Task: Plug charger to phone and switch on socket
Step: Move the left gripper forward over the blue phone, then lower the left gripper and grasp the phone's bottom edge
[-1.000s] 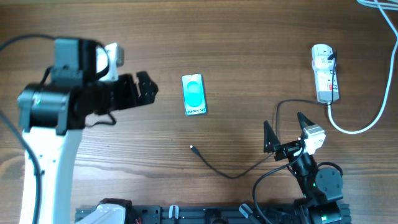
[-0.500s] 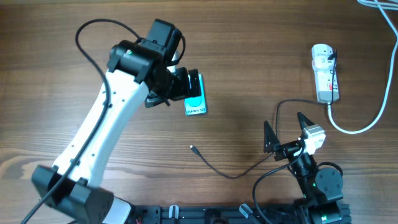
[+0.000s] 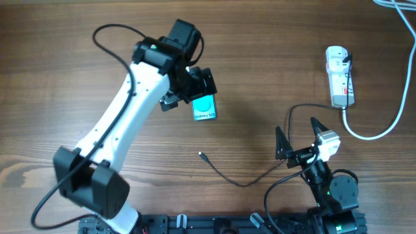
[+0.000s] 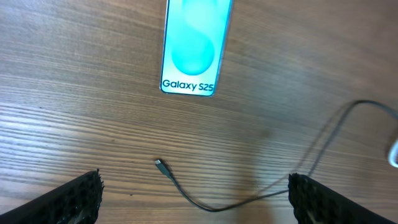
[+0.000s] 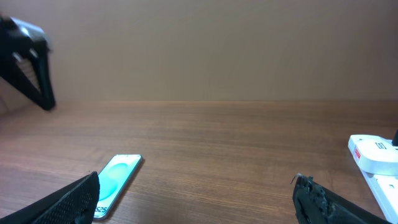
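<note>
The phone (image 3: 205,109), cyan screen up, lies flat mid-table, and its far end is hidden under my left gripper (image 3: 193,90). That gripper hovers open above it, with nothing between its fingers. In the left wrist view the phone (image 4: 193,46) is at the top and the charger's metal tip (image 4: 160,164) lies below it, between the open fingers (image 4: 81,196). The thin dark charger cable (image 3: 242,183) loops right, towards the white socket (image 3: 338,81) at the far right. My right gripper (image 3: 298,135) stands open over the right side of the table, holding nothing. Its wrist view shows the phone (image 5: 115,177) and the socket (image 5: 376,155).
A thick white cord (image 3: 380,132) curves from the socket up the right edge of the table. The left arm's white link (image 3: 120,123) stretches diagonally across the left half of the table. The right arm's base (image 3: 335,195) sits at the front right.
The left arm has swung from the far left to above the phone, covering its far end. Its gripper stayed open. The right arm, phone and cable have not moved.
</note>
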{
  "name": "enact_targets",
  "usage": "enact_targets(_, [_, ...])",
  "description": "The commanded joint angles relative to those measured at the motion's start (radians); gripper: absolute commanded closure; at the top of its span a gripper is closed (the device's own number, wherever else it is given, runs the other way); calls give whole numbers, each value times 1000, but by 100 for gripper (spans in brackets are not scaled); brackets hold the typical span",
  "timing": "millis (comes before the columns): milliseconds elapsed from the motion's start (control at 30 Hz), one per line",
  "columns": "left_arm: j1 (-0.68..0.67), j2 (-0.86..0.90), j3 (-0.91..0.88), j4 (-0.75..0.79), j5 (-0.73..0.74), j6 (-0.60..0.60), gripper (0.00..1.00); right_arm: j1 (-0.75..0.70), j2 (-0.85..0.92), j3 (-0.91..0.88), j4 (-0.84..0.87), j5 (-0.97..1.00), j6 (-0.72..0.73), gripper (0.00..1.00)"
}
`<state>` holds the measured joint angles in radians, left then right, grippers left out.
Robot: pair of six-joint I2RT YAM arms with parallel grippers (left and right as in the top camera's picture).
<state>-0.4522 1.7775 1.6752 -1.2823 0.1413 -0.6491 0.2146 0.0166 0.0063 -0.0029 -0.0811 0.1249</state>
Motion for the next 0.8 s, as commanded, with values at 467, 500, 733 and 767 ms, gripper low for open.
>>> enact_targets(467, [-43, 252, 10, 226, -114, 69, 0, 4, 2, -1, 3, 14, -20, 0])
enact_targets(500, [-43, 276, 10, 235, -114, 69, 0, 4, 2, -1, 3, 14, -20, 0])
enact_targets(733, [-43, 369, 10, 253, -132, 122, 0, 4, 2, -1, 3, 14, -20, 0])
enact_targets(767, [-43, 377, 10, 267, -132, 129, 0, 4, 2, -1, 3, 14, -19, 0])
